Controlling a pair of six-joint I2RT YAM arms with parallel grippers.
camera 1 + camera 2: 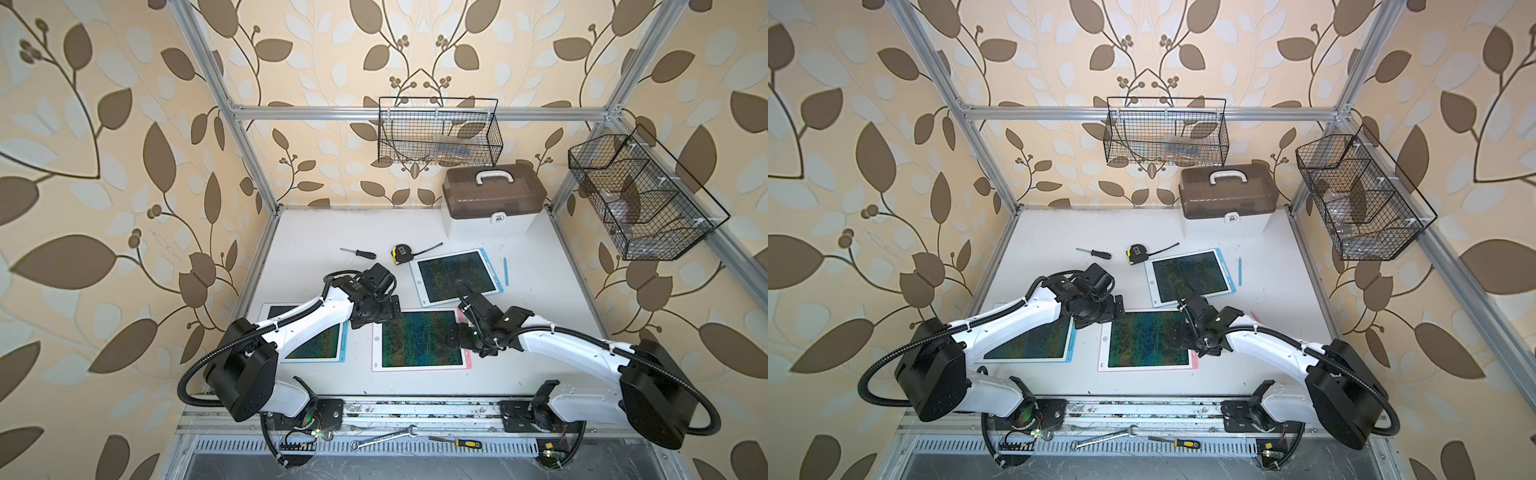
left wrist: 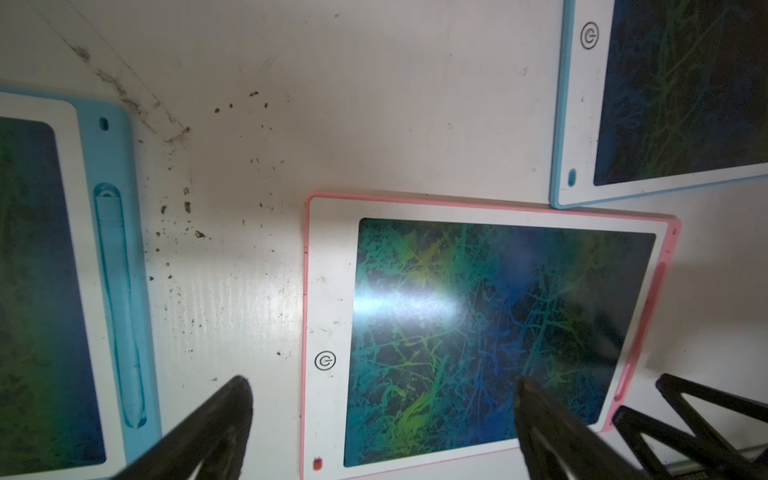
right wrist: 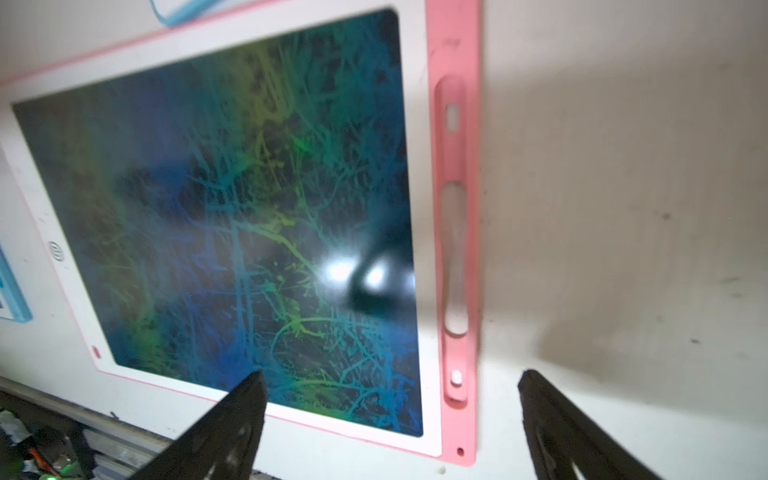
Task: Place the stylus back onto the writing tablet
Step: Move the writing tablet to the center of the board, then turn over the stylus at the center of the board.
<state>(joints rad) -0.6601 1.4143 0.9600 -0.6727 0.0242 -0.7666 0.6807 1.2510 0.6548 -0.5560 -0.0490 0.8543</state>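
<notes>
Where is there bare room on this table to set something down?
Bare: the far stretch behind the black-handled screwdriver, left of the brown-lidded white storage box; the near strip between the pink-framed writing tablet and the metal front rail. Crowded: the middle, around the yellow tape measure, left gripper and right gripper.

Slim blue plastic stylus loose on the white counter.
It lies just beside the far blue-framed rectangular writing tablet, apart from my left arm and right arm.
</notes>
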